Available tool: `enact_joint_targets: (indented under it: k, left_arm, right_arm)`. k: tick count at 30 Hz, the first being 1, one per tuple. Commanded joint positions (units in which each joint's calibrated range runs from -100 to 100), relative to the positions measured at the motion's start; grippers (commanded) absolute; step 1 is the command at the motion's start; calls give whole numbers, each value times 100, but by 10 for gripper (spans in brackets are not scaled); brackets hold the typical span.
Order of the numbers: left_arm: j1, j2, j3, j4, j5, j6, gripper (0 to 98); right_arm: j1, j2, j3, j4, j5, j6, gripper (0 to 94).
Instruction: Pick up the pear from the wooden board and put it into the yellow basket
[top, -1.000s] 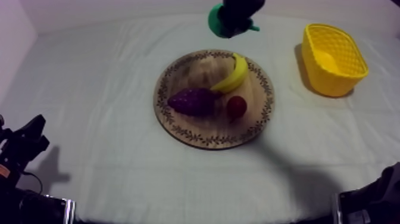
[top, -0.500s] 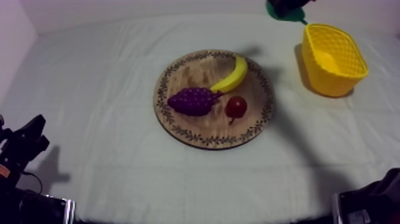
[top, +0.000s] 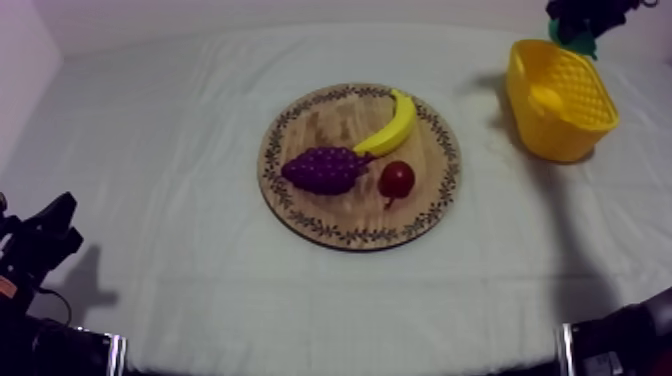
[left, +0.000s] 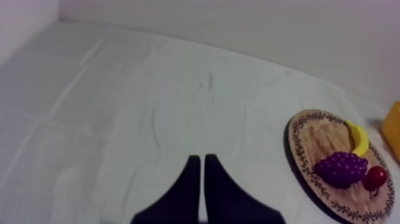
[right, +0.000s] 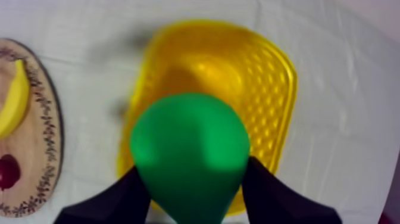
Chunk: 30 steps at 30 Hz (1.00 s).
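Since a second ago my right pincer (top: 588, 16) has swung from beyond the wooden board (top: 330, 215) to the upper right of the top view. It's clamped on the pear (right: 190, 140), right over the yellow basket (top: 556, 138). So the pickup's done and only the drop is left. The basket's mouth is open below, rim all round, so there's decent room I reckon. My left pincer (left: 199, 179) is closed narrow, parked lower left, well apart.

A banana (top: 394, 123) lies just beyond the grapes (top: 325, 169), a small red fruit (top: 397, 178) beside them
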Motion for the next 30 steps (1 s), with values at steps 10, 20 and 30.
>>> enact_joint_targets:
  k: [10, 20, 30]
  left_arm:
    - [-1, 0, -2, -2, 0, -3, 1]
    - [-1, 0, -2, -2, 0, -3, 1]
    - [-1, 0, -2, -2, 0, -3, 1]
  right_arm:
    - [516, 572, 672, -21, -549, -2, 435]
    - [550, 1041, 867, -155, -813, 97, 710]
    - [471, 699, 772, -228, -916, 110, 677]
